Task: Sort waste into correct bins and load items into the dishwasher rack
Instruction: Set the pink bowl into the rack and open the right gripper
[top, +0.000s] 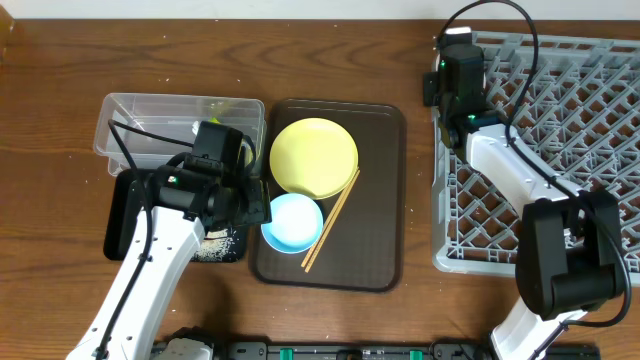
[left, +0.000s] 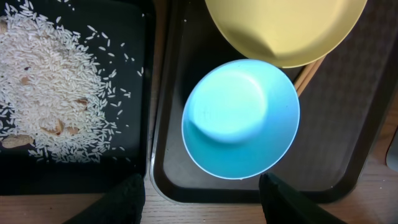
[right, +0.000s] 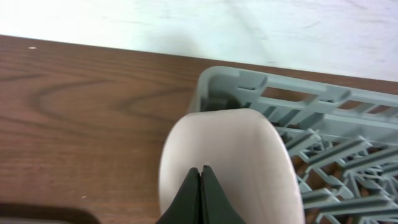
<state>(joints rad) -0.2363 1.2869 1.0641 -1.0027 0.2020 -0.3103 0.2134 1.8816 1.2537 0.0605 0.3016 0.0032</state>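
Note:
My left gripper is open and empty, hovering over the near edge of the light blue bowl. The yellow plate lies just beyond the bowl. The wooden chopsticks lie to the right of both. White rice is scattered in the black tray. The clear tub holds a green-yellow wrapper. My right gripper is shut and empty over the white cup at the far left corner of the grey rack. The cup is in view.
The plate, blue bowl and chopsticks lie on a dark brown serving tray in the middle. The black tray sits right beside its left edge. A strip of bare wooden table separates the serving tray from the rack.

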